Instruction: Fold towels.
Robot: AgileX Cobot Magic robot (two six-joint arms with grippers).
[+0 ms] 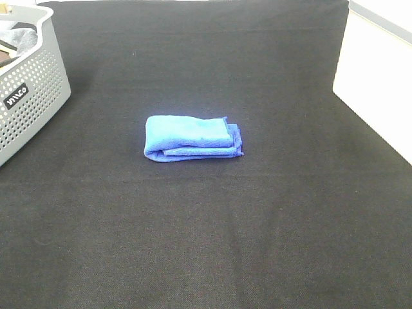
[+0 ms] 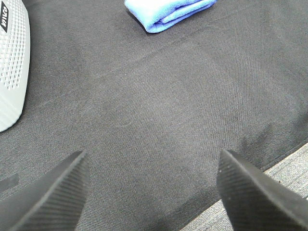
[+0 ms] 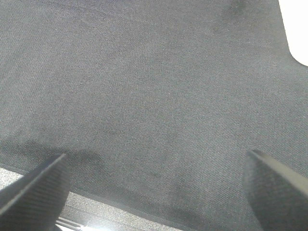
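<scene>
A blue towel (image 1: 192, 137) lies folded into a small thick rectangle in the middle of the black cloth-covered table (image 1: 212, 232). Its rounded fold shows in the left wrist view (image 2: 166, 12). Neither arm appears in the exterior high view. My left gripper (image 2: 154, 166) is open and empty over the table's near edge, well short of the towel. My right gripper (image 3: 156, 166) is open and empty over bare black cloth near the table's edge; the towel does not show in that view.
A grey perforated basket (image 1: 29, 90) holding dark and light fabric stands at the far left; its wall shows in the left wrist view (image 2: 12, 72). A white surface (image 1: 376, 84) borders the table on the right.
</scene>
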